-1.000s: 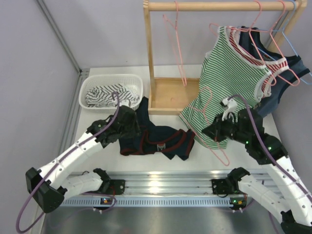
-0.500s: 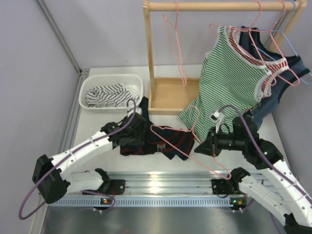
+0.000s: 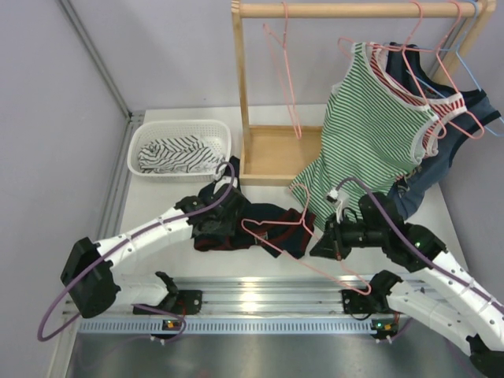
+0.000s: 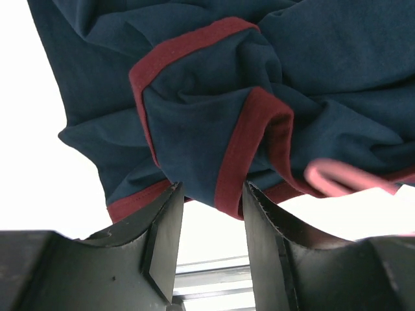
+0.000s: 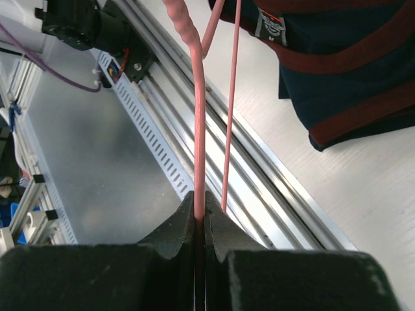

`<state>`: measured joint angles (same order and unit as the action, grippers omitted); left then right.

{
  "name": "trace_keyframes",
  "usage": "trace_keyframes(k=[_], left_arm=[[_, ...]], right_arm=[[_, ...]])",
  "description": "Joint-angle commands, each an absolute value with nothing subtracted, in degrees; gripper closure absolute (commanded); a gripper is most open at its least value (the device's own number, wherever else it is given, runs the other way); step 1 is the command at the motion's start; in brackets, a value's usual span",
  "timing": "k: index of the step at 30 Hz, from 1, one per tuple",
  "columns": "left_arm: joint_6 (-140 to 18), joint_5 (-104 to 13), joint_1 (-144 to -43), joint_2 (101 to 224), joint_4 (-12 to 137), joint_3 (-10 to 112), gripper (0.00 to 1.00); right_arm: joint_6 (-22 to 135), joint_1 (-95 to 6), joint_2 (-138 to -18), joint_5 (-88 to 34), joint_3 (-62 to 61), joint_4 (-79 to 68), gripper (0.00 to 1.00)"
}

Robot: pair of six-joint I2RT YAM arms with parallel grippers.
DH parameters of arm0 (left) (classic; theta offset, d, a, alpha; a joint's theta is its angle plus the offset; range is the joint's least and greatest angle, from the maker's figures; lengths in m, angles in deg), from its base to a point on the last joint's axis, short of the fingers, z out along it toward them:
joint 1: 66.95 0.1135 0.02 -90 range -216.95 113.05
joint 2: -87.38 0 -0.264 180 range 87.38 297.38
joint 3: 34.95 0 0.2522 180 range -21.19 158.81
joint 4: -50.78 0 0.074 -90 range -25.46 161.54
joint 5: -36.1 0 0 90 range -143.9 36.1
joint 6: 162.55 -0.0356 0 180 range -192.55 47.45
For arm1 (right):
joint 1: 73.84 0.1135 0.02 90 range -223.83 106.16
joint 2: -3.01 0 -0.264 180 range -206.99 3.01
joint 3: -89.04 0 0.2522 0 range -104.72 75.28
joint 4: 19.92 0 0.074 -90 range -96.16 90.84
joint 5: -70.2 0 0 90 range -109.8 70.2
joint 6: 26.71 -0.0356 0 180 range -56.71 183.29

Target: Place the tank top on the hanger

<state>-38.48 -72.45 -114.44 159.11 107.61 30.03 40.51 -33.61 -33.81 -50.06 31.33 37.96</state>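
The tank top [image 3: 264,224] lies crumpled on the table, dark navy with maroon trim; it also shows in the left wrist view [image 4: 220,97] and the right wrist view [image 5: 350,71]. My left gripper [image 3: 219,224] is open, its jaws just at the jersey's near maroon edge [image 4: 211,194]. My right gripper [image 3: 323,242] is shut on the pink wire hanger [image 3: 303,236], holding it over the jersey's right side. The hanger wire [image 5: 199,129] runs straight out of the shut jaws [image 5: 200,217]. A pink end of it shows in the left wrist view [image 4: 343,180].
A wooden rack [image 3: 244,94] stands at the back with a green-and-white striped top [image 3: 370,142], a plain navy top [image 3: 441,150] and empty pink hangers [image 3: 287,71]. A white basket [image 3: 179,148] with striped cloth sits at the back left. An aluminium rail [image 3: 260,295] runs along the near edge.
My right gripper has carried the pink hanger toward the near edge, from beside the striped top to over the jersey. My left gripper has moved down at the jersey's near edge.
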Motion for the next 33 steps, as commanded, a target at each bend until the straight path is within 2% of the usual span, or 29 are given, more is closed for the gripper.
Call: trace_keyframes(k=[1, 11, 25, 28, 33], left_arm=[[-39.77, -73.68, -115.2, 159.54, 105.05, 31.64, 0.53], [-39.24, -75.34, -117.4, 159.89, 105.93, 31.98, 0.53], [-38.01, -81.94, -118.45, 162.97, 109.98, 33.39, 0.59], [-38.18, -82.11, -118.98, 163.15, 109.36, 33.57, 0.65], [-38.18, -83.26, -119.68, 164.29, 109.01, 33.48, 0.83]], right_arm=[[42.28, -32.88, -33.47, -45.65, 28.17, 41.2, 1.0], [42.55, -32.79, -33.47, -48.01, 29.66, 41.04, 1.0], [42.55, -32.79, -34.17, -51.35, 28.25, 40.07, 1.0], [42.11, -32.79, -33.73, -52.41, 29.04, 39.19, 1.0], [40.62, -32.79, -33.64, -54.6, 30.54, 37.0, 1.0]])
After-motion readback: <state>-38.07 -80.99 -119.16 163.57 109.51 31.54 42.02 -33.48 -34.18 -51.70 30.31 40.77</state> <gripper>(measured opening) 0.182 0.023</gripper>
